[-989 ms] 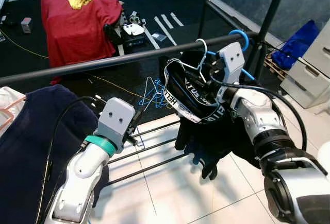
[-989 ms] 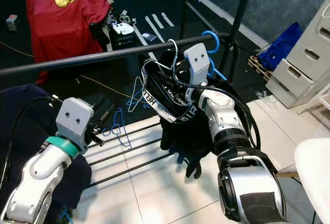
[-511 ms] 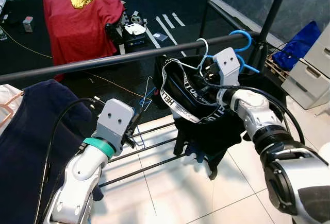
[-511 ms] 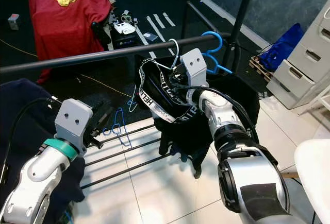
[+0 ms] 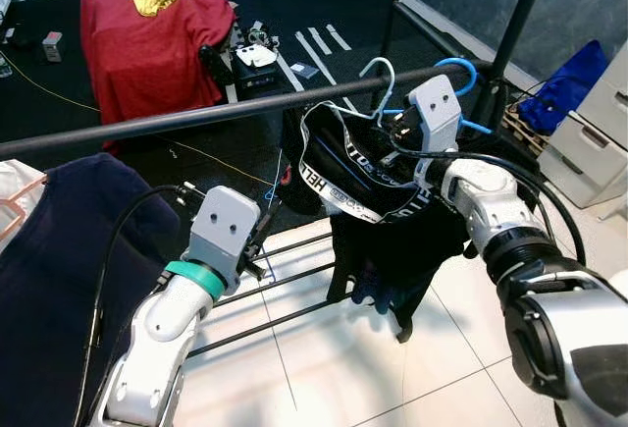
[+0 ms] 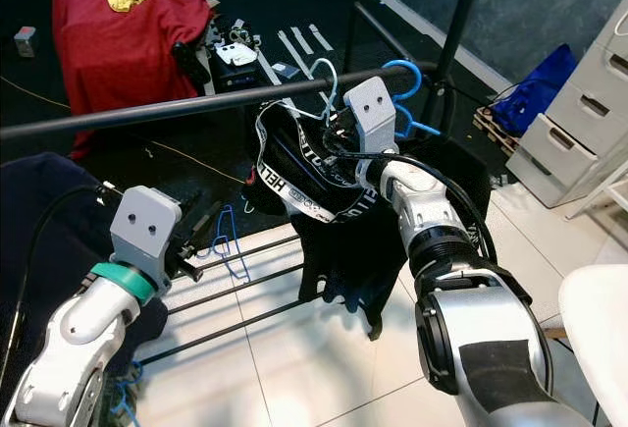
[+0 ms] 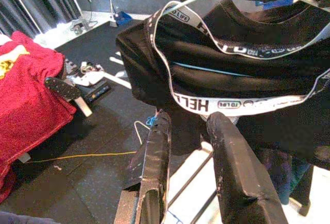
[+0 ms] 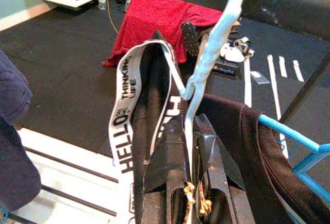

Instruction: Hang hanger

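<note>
My right gripper (image 5: 396, 133) is shut on the neck of a pale wire hanger (image 8: 209, 59). The hanger carries a black garment (image 5: 392, 211) with a white lettered band (image 6: 294, 186). Its hook (image 5: 381, 72) stands up at the black rail (image 5: 196, 113), with its top above the bar; I cannot tell if it rests on the rail. A blue hanger (image 5: 457, 67) hangs on the rail just to the right. My left gripper (image 7: 191, 118) is open and empty, low in front of the garment, and its fingers (image 7: 154, 157) are apart.
A navy garment (image 5: 49, 250) hangs at the left. The rack's lower bars (image 5: 294, 280) cross the white tiles below. Behind lie a red cloth (image 5: 147, 25), loose blue hangers (image 6: 226, 240) on the floor and the rack's uprights (image 5: 510, 34). White drawers (image 5: 599, 133) stand at the right.
My right gripper has lifted the hanger and garment up and a little left, so the hook now tops the rail. The left arm has stayed about where it was.
</note>
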### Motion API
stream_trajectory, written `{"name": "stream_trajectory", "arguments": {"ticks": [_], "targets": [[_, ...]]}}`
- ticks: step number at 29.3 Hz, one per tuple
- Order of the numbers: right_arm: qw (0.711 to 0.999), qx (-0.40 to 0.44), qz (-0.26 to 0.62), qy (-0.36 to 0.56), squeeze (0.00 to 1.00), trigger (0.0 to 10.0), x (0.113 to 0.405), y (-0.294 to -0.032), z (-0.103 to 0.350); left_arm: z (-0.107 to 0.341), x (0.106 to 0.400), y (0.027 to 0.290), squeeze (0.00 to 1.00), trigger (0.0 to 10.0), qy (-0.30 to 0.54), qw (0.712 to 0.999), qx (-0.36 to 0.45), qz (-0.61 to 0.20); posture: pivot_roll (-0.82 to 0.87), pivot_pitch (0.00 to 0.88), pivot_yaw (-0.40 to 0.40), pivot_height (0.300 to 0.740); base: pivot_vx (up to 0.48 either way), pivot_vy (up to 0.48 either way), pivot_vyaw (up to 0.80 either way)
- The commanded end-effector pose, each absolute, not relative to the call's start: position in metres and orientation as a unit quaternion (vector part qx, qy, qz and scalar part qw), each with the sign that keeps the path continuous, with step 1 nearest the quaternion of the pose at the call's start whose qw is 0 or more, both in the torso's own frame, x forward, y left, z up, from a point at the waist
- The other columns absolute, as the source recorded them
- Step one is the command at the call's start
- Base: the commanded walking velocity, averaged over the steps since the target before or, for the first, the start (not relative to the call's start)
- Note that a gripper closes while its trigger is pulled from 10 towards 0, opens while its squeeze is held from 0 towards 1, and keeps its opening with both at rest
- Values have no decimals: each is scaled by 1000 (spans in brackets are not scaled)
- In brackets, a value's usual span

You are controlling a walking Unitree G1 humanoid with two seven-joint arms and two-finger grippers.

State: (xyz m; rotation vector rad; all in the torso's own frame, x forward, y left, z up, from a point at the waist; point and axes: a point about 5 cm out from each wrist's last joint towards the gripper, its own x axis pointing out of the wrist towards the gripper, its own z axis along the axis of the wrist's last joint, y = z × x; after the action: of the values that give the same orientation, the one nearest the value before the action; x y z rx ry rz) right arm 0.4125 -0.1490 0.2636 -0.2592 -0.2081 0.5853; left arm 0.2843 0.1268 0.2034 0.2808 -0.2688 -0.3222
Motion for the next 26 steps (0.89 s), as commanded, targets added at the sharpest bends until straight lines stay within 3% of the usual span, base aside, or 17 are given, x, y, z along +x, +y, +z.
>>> {"name": "stream_trajectory", "arguments": {"ticks": [1,4,5,6,7,18,23,26], "targets": [[935,-128,299,-142,0,0,411,-148,281,199,286,120,0,10000,-127,968,134,-168,-38,145,36,740,0,0,0],[930,-132,305,-158,0,0,409,-146,287,198,287,117,0,10000,-128,968,130,-170,-42,145,36,740,0,0,0],[926,-134,306,-174,0,2941,407,-147,292,198,288,114,0,10000,-128,968,127,-174,-63,144,37,740,0,0,0],[926,-134,306,-174,0,2941,407,-147,292,198,288,114,0,10000,-128,968,127,-174,-63,144,37,740,0,0,0],[924,-134,305,-187,0,10000,404,-148,293,197,289,111,0,10000,-127,967,125,-181,-84,143,43,740,0,0,0],[921,-130,305,-204,0,10000,375,-154,268,201,295,104,0,10000,-132,958,124,-223,-150,145,69,740,0,0,0],[916,-125,339,-171,0,10000,330,-157,235,220,296,107,0,10000,-132,950,73,-274,-179,150,81,740,0,0,0],[911,-126,356,-164,0,10000,323,-156,231,220,295,105,0,10000,-131,949,69,-277,-183,150,82,740,0,0,0]]}}
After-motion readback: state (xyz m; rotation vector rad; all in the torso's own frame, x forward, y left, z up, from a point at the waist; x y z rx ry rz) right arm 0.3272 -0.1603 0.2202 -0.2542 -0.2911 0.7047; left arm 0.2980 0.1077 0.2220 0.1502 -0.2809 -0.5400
